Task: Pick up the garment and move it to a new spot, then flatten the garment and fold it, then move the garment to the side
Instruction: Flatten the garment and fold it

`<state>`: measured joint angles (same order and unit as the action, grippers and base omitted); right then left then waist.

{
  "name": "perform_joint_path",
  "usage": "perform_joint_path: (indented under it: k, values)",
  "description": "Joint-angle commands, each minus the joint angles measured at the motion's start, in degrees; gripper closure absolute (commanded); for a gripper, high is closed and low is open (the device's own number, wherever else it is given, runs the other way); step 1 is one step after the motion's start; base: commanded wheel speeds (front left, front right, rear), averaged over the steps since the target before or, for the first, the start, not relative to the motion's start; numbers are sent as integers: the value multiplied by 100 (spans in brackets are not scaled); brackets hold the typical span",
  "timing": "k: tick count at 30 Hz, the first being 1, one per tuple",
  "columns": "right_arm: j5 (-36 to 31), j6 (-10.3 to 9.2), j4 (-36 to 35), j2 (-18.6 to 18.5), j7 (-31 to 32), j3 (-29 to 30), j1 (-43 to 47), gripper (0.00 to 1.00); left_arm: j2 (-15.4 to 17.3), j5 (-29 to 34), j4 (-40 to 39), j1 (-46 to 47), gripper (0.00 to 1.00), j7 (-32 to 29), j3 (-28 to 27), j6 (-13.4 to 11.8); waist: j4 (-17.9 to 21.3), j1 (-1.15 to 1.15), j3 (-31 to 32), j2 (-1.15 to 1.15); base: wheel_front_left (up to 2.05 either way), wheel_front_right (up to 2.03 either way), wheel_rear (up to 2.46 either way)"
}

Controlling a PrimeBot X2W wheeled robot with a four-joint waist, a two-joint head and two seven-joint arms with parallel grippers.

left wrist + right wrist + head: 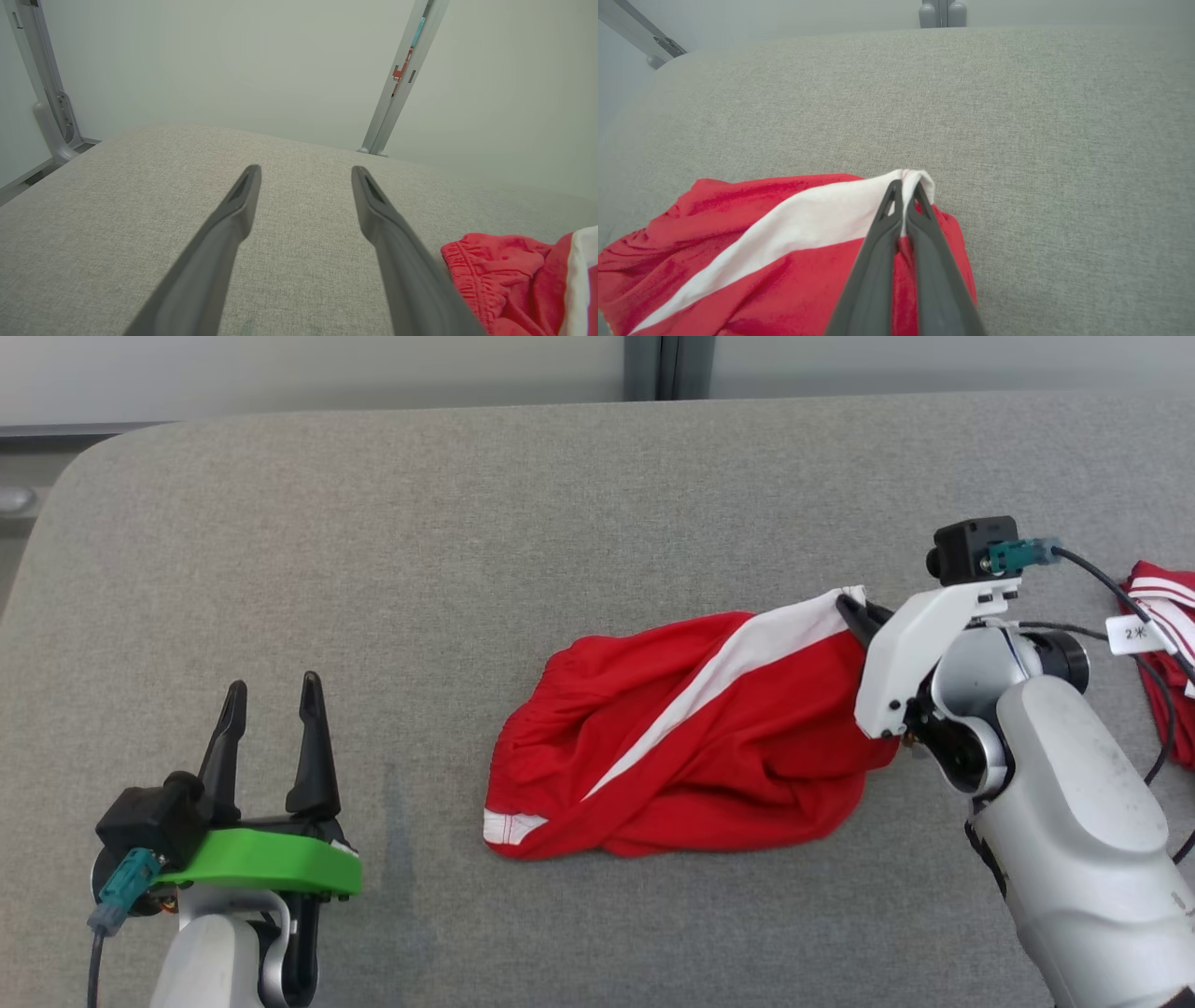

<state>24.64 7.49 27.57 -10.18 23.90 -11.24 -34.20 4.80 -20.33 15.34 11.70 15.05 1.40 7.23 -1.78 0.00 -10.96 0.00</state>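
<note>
The garment (691, 737) is a pair of red shorts with a white side stripe, lying crumpled on the grey padded table (467, 523). My right gripper (854, 611) is shut on the garment's upper right corner, at the white stripe's end. In the right wrist view the two dark fingers (896, 205) pinch the white fabric of the garment (784, 242) between them. My left gripper (274, 695) stands open at the lower left, well to the left of the garment and touching nothing. The left wrist view has the left gripper (306, 175) spread over bare cloth, with the garment's elastic waistband (495, 266) at its right.
A second red and white garment (1162, 653) lies at the table's right edge, behind my right arm. Grey metal posts (397, 84) stand beyond the table's far edge. The rounded far left corner (93, 457) of the table is near.
</note>
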Motion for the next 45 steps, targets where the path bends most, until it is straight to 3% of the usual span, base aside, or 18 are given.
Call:
perform_joint_path:
  k: [1, 9, 13, 14, 15, 18, 27, 35, 40, 45]
  values:
    - [168, -1, -214, -32, -49, -47, 281, 100, -4, 50, 22, 28, 0, 14, -35, 23, 41, 0, 54, 0, 0, 0, 0]
    - [682, 0, -2119, -390, 592, 196, 2070, 100, -16, 51, 50, -165, 0, 14, -154, 30, 275, 0, 254, 0, 0, 0, 0]
    - [554, 0, -2740, -223, 1194, 584, 2890, 100, 18, 45, 47, -203, 0, 13, -149, 32, 423, 0, 333, 0, 0, 0, 0]
    - [500, 0, -2867, -160, 1299, 670, 3027, 70, 21, 44, 45, -200, 0, 13, -141, 32, 455, 0, 343, 0, 0, 0, 0]
    - [451, -1, -2913, -104, 1407, 744, 3152, 0, 27, 38, 44, -198, 0, 14, -145, 31, 478, 0, 350, 0, 0, 0, 0]
    - [152, -1, -3093, 47, 1634, 965, 3358, 0, 25, 6, 60, -187, 0, 14, -98, 32, 521, 0, 380, 0, 0, 0, 0]
    - [-254, 0, -3369, 551, 1056, 1707, 3006, 0, 32, -49, 94, -269, 0, 14, 9, 31, 462, 0, 481, 0, 0, 0, 0]
    - [-268, 0, -2067, 639, 1459, 1807, 1679, 0, 63, -61, 46, -160, 0, 14, 82, 29, 263, 0, 362, 0, 0, 0, 0]
    - [-300, 0, -1214, 504, 1648, 1375, 813, 0, 67, -43, 4, -27, 0, 14, 141, 29, 53, 0, 230, 0, 0, 0, 0]
    - [-108, -1, -950, 176, 1786, 300, 185, 0, 42, -40, -22, 70, 0, 7, 165, 29, -181, 0, 72, 0, 0, 0, 0]
